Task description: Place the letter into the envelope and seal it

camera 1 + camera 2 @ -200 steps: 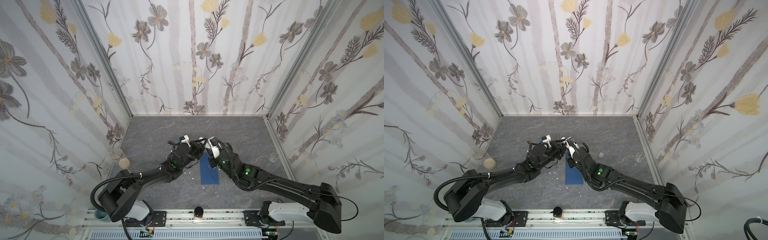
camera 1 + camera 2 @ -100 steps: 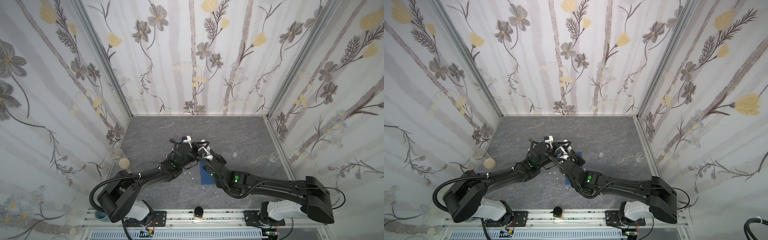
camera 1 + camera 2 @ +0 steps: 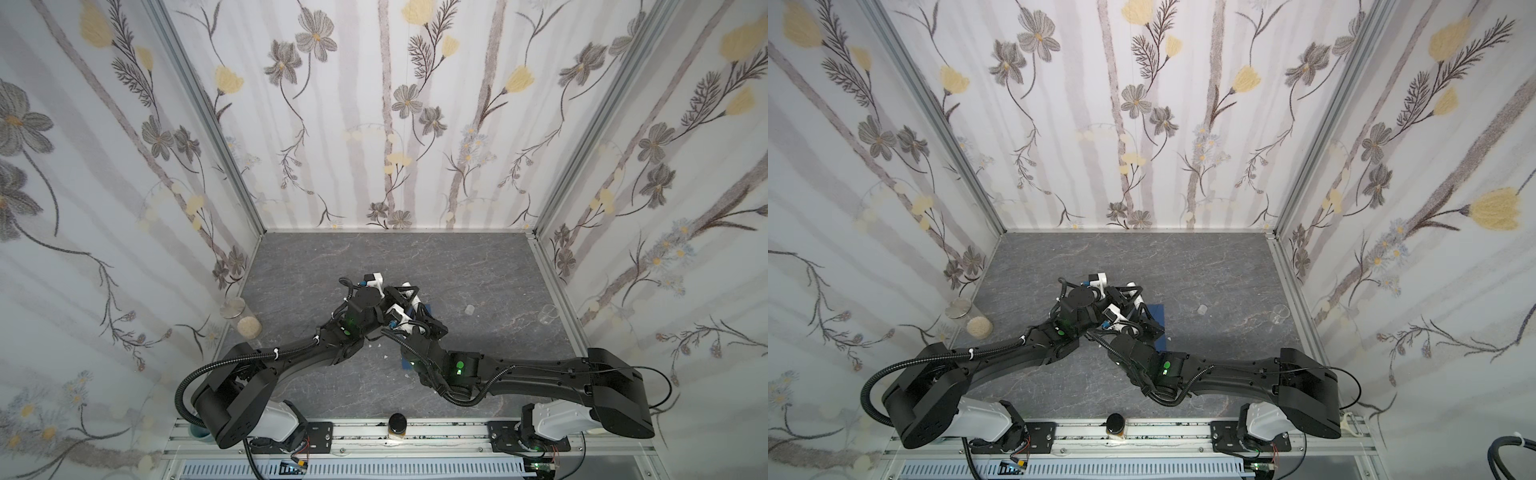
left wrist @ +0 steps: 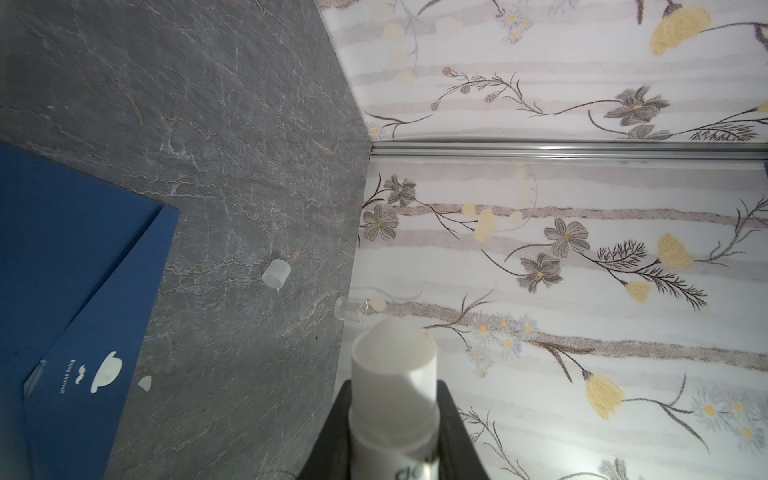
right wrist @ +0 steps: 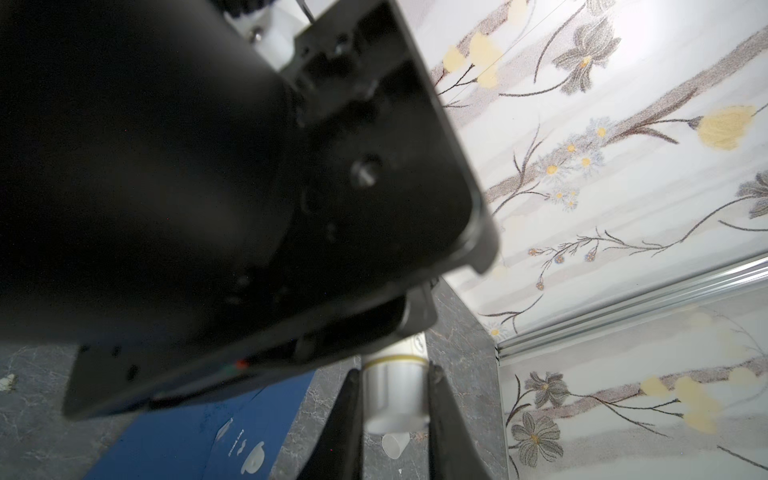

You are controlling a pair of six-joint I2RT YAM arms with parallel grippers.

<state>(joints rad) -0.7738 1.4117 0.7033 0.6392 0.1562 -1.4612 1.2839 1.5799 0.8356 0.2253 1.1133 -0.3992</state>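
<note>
Envelope [image 4: 83, 291] flat on table [image 4: 228, 124], off beside the fingers [image 5: 347, 424]; left gripper [image 4: 395, 386] and right gripper [image 5: 392, 374] both clamped on glue stick [image 4: 392, 415].

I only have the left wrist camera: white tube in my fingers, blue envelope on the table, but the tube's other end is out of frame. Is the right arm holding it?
Observer: Yes. In the right wrist view the fingers of the right gripper press both sides of the glue stick at its silver-banded end.
Operator: Where is that relative to the envelope?
Observer: In a top view it sits near the far end of the envelope; the right arm covers most of that envelope.
Operator: Any letter lying out?
Observer: No white sheet shows on the bare table in a top view, though the arms hide part of it.
</note>
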